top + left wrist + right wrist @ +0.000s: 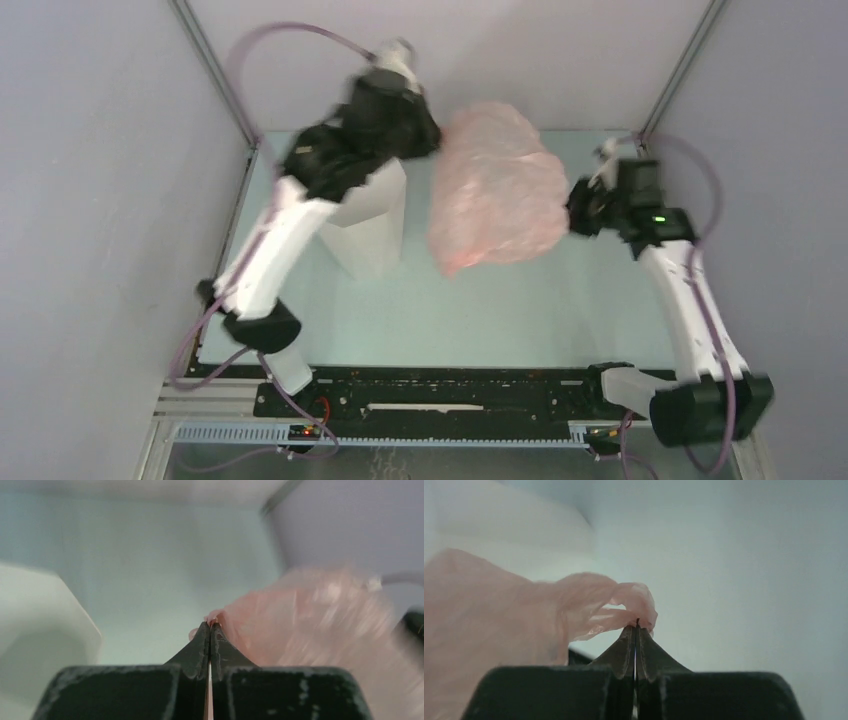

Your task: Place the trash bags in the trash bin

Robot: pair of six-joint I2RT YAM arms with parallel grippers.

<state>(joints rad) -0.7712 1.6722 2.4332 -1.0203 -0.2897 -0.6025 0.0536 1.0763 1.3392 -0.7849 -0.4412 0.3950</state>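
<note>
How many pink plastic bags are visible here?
1. The pink bag hangs between the left gripper and right gripper, right of the white bin, whose inside is mostly hidden.

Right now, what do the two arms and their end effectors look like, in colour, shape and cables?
Both the left arm and the right arm have white links and black joints, with a mauve cable looping along each. A small green light glows on the right one. The left end effector and right end effector have dark, tapering fingers with pale scuffs.

Puffed translucent pink bag point(495, 190) hangs beside upright white bin point(375, 230)
</note>
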